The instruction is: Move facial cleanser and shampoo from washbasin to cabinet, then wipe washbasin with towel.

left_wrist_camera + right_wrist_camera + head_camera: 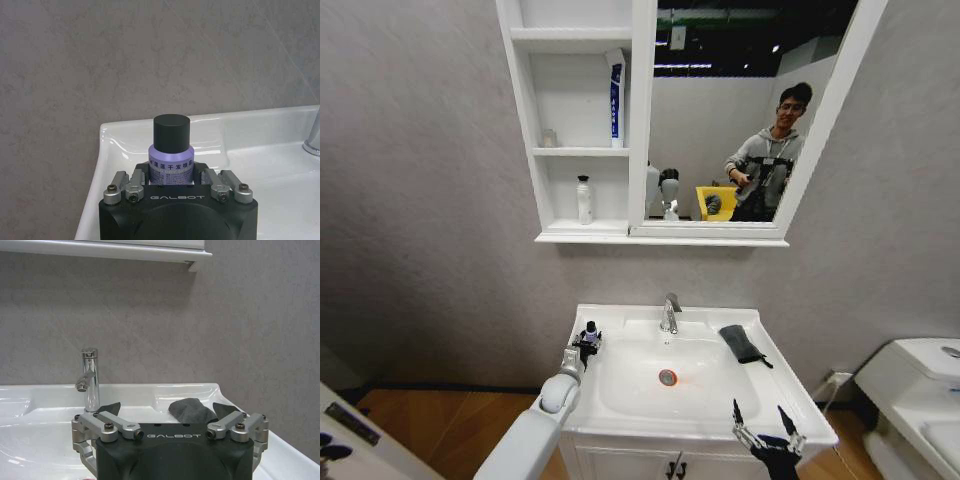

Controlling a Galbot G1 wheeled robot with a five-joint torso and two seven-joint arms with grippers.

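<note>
Jaws around purple bottle [170, 159]

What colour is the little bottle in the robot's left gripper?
The bottle is lavender-purple with a black cap, clearest in the left wrist view.

The white washbasin [620, 400] sits on a cupboard against the grey wall, its wide bowl sunk in the middle around a red-ringed drain [667, 377]. A chrome tap [670, 313] stands at the middle of the back edge. On the flat rim near the back right corner lies a dark folded towel [741, 343]. At the back left corner a small purple bottle [171, 162] with a black cap stands upright on the rim, with the left gripper [172, 186] closed around it. Above, the cabinet [582, 151] carries a tall white and blue tube [616, 98] on its middle shelf and a small white bottle [584, 200] on the lowest.
</note>
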